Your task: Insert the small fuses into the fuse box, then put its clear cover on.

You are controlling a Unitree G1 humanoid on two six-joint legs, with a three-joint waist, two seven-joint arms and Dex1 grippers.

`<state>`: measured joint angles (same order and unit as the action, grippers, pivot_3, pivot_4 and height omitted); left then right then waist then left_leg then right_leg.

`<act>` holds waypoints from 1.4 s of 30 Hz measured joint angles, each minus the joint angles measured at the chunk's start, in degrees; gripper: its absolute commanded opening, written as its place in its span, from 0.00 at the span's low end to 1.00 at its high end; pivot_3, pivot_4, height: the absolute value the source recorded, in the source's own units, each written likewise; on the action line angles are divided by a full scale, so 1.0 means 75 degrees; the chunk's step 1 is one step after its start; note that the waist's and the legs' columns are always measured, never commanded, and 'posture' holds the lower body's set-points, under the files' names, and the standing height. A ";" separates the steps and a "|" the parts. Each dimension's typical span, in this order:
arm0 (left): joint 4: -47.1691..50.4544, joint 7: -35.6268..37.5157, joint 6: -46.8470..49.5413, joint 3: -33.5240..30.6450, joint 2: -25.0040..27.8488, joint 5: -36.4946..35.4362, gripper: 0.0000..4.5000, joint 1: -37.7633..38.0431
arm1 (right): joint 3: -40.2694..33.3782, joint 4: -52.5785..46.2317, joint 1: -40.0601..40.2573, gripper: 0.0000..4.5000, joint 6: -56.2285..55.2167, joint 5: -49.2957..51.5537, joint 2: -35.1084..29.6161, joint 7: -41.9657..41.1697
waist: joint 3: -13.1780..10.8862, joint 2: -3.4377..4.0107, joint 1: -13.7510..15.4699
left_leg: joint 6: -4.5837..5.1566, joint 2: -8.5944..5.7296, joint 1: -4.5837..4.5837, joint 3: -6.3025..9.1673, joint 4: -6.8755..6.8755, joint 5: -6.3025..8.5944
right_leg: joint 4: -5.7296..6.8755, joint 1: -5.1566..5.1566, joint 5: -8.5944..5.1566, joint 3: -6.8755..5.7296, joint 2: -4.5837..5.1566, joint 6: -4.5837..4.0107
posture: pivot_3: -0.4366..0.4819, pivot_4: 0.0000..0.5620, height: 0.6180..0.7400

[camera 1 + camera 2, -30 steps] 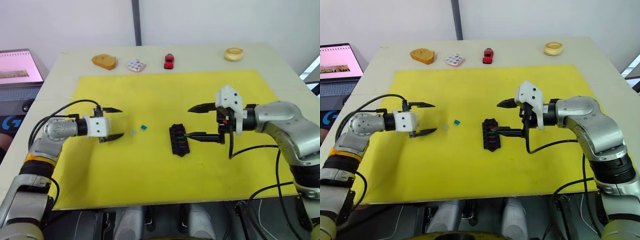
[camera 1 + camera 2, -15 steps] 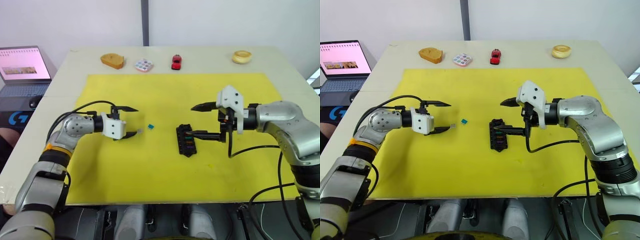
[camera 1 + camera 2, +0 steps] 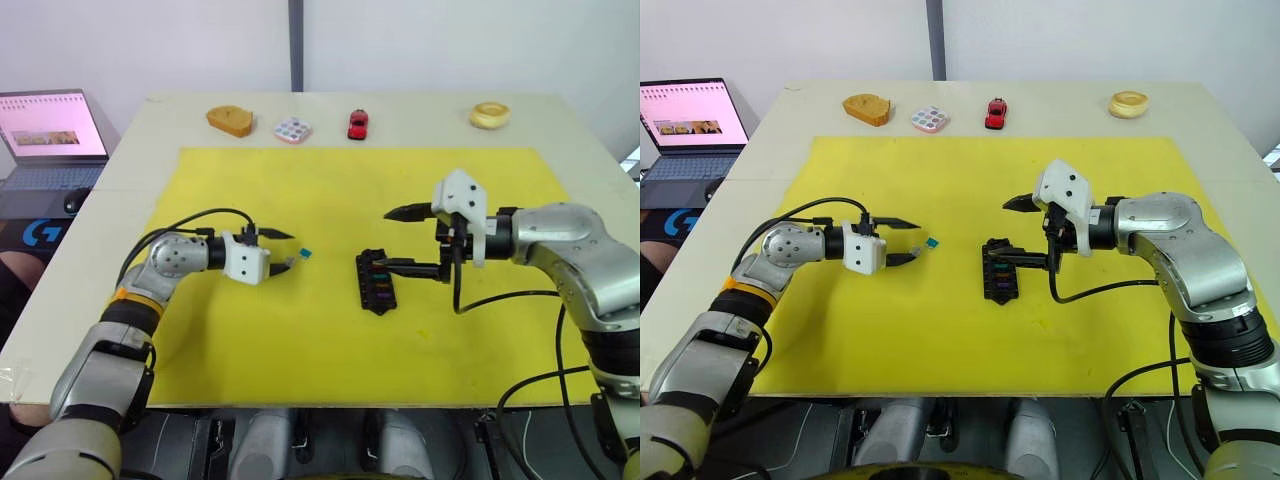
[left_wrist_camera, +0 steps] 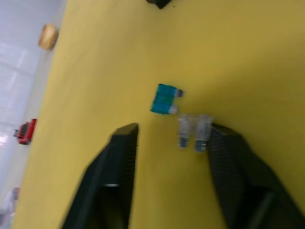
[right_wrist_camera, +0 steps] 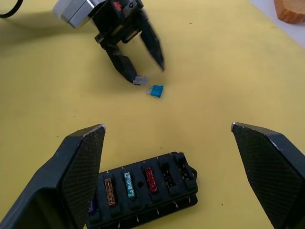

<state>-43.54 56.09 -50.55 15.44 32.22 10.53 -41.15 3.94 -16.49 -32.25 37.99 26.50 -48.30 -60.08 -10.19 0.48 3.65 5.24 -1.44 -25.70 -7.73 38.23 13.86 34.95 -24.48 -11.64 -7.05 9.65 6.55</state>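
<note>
Now | left fingers spread, clear fuse touching one tip, teal fuse just beyond | right fingers released over fuse box | risk: off-centre pinch flicks fuse away.

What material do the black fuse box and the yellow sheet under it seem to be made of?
The fuse box looks like moulded black plastic, matte, with crisp slot edges and small ribs. The yellow sheet looks like thin, dull, board-like material: flat, with straight edges and no gloss. Whether it is card, foam or plastic is unclear.
</note>
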 measured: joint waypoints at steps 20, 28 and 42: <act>0.5893 0.0620 1.0652 -0.2172 0.1253 -0.6895 0.01 0.1323 | -0.1016 0.0785 -0.2198 1.00 0.3358 0.2289 0.0589 0.0516 | -0.0023 -0.0019 -0.0502 | -0.0007 0.0043 -0.0091 0.0019 0.0018 -0.0017 | 0.0023 -0.0040 0.0000 -0.0019 -0.0027 0.0005 | 0.48 0.27 1.00; 0.6801 -0.0608 1.3897 -0.3478 0.1126 -1.0040 0.01 0.1215 | -0.0757 0.1585 -0.3857 1.00 0.4488 0.3076 0.1239 0.0567 | -0.0022 -0.0018 -0.0608 | -0.0006 0.0046 -0.0074 0.0023 0.0008 -0.0031 | 0.0025 -0.0014 -0.0010 -0.0033 -0.0080 0.0029 | 0.48 0.27 1.00; 0.7212 -0.2028 1.4344 -0.4287 0.0434 -1.1839 0.00 0.1025 | -0.1899 0.2485 -0.4442 0.59 0.6151 0.4445 0.3009 0.2147 | -0.0021 -0.0020 -0.0589 | -0.0029 0.0052 -0.0073 0.0026 0.0004 -0.0029 | 0.0021 -0.0012 -0.0008 -0.0020 -0.0099 0.0028 | 0.48 0.27 1.00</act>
<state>10.55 40.88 57.03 -16.71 35.48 -78.26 -33.46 -10.31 2.14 -65.56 84.12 59.84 -25.73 -43.98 -10.35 0.32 -0.76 5.02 -1.05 -26.25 -7.53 38.25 13.64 35.11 -24.57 -11.71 -7.20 8.90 6.76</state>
